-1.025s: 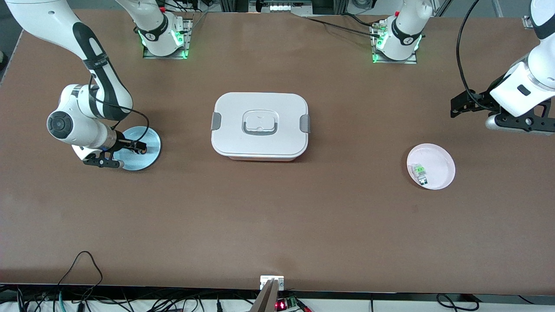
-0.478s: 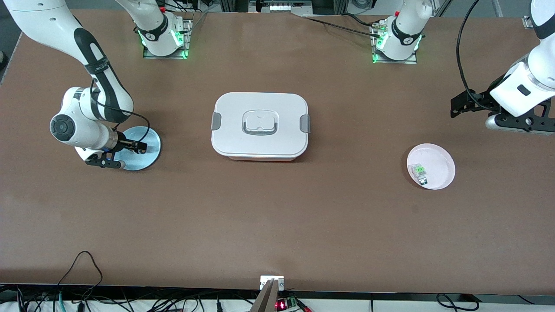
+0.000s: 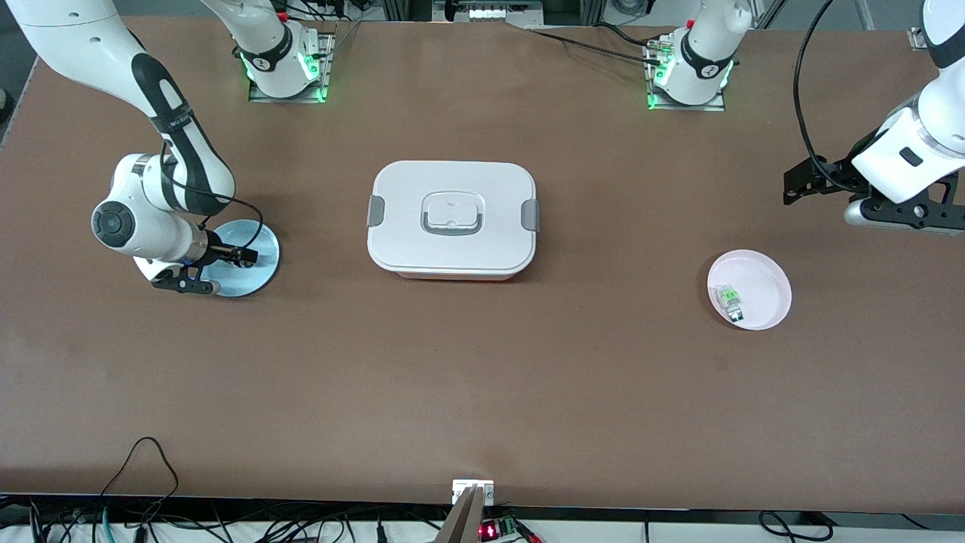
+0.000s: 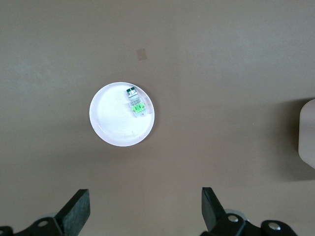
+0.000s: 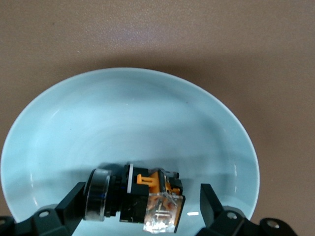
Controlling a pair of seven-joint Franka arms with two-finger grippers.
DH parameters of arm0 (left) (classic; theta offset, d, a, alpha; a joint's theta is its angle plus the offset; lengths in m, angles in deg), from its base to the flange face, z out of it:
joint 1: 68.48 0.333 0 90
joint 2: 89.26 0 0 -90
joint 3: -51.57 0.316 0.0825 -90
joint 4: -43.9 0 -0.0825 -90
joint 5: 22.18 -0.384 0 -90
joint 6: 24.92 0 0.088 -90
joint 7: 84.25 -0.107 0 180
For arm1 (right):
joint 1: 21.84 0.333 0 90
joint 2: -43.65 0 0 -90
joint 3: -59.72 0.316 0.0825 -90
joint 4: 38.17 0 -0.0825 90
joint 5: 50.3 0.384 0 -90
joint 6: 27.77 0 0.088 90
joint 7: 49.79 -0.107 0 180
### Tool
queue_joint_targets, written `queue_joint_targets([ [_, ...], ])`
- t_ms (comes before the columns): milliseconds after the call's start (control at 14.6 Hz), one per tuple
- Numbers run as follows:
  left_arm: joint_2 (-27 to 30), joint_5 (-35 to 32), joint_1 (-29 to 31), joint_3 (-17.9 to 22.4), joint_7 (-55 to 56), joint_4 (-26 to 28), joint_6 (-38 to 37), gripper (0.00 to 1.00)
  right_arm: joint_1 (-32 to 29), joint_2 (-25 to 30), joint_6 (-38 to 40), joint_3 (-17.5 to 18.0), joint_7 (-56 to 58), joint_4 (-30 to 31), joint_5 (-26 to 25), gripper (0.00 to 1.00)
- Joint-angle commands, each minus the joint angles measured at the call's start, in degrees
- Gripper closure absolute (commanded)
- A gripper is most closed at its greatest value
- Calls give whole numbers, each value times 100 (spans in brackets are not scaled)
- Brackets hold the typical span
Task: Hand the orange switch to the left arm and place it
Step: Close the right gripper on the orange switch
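Observation:
The orange switch (image 5: 147,191), black with an orange clip and a clear end, lies on its side on a light blue plate (image 5: 133,123). My right gripper (image 5: 142,202) is low over that plate and open, with one finger on each side of the switch. In the front view the right gripper (image 3: 243,256) is over the blue plate (image 3: 262,240) and hides the switch. The white box (image 3: 452,219) stands closed at the table's middle. My left gripper (image 3: 790,188) waits open and empty in the air at the left arm's end; it also shows in the left wrist view (image 4: 145,209).
A pale pink plate (image 3: 765,283) holds a green-and-clear small part (image 3: 730,299), nearer the front camera than the left gripper; they show in the left wrist view as plate (image 4: 113,123) and part (image 4: 137,104). The box's corner (image 4: 309,142) shows there too.
The right arm's wrist has shifted slightly over the blue plate, with its gripper still around the switch. The left arm has not moved.

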Motion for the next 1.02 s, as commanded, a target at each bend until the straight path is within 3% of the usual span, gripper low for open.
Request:
queue_joint_targets([
  [0,-50,-240,-51,3,21,-166,-141,0,-41,3,-78,34,-61,33,34,0],
  [820,-41,-240,-51,3,21,-166,-141,0,-32,-14,-51,43,-316,33,8,0],
  [888,-50,-240,-51,3,21,-166,-141,0,-32,-6,-43,43,-272,33,8,5],
  [957,-50,-240,-51,3,21,-157,-141,0,-32,-6,-34,43,-254,33,8,16],
])
